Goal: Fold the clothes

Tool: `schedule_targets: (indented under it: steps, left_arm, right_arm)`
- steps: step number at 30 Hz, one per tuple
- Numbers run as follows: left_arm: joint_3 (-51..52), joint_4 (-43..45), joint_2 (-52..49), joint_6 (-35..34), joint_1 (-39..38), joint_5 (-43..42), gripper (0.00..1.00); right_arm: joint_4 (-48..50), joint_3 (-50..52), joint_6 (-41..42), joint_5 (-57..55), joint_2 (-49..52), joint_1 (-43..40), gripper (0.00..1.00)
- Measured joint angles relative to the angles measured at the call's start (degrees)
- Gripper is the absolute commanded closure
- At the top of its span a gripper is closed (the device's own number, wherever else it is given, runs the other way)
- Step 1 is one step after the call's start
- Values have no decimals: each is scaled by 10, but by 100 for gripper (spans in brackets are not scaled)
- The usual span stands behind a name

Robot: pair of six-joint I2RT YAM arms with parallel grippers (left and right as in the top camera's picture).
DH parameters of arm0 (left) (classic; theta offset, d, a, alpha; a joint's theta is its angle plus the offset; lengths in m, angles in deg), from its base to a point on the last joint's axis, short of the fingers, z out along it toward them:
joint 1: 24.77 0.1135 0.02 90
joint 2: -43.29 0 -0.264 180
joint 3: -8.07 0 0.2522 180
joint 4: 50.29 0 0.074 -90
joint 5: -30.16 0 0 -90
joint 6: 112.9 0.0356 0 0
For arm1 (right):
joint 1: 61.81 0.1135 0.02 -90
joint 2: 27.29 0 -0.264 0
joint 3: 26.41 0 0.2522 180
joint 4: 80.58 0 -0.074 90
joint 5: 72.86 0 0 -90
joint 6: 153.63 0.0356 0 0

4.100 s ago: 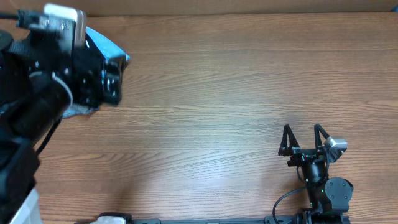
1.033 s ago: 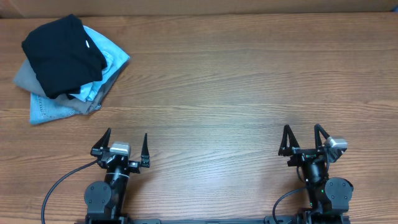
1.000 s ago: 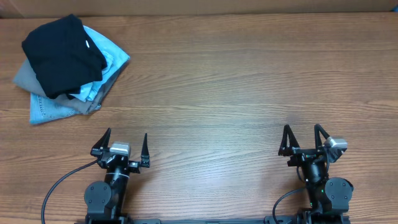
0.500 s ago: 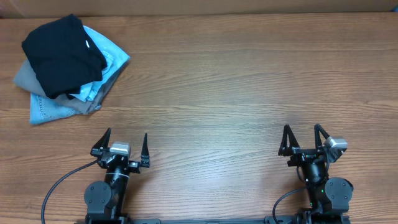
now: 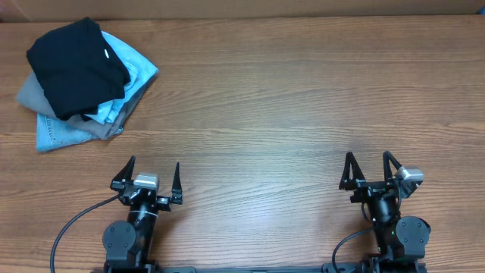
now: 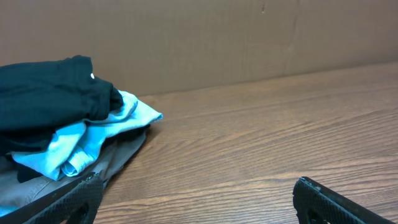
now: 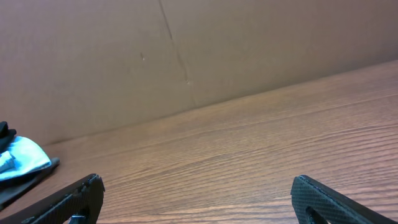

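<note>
A stack of folded clothes sits at the table's far left: a black garment (image 5: 76,64) on top, a light blue one (image 5: 132,72) under it, and grey and denim pieces (image 5: 57,133) at the bottom. The stack also shows in the left wrist view (image 6: 56,124), and its edge in the right wrist view (image 7: 18,163). My left gripper (image 5: 149,173) is open and empty near the front edge, well short of the stack. My right gripper (image 5: 369,165) is open and empty at the front right.
A brown cardboard wall (image 6: 217,37) runs along the table's far edge. The wooden tabletop (image 5: 288,106) stretches bare between the stack and the right arm.
About four seconds ago the left arm was over the stack at the far left; it has since drawn back to the front edge. Nothing has moved in the last second.
</note>
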Motion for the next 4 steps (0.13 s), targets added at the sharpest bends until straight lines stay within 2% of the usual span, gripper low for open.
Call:
schedule_targets:
  steps: [4]
  left_arm:
    - [0,0,0,0,0,0,0]
  right_arm:
    - [0,0,0,0,0,0,0]
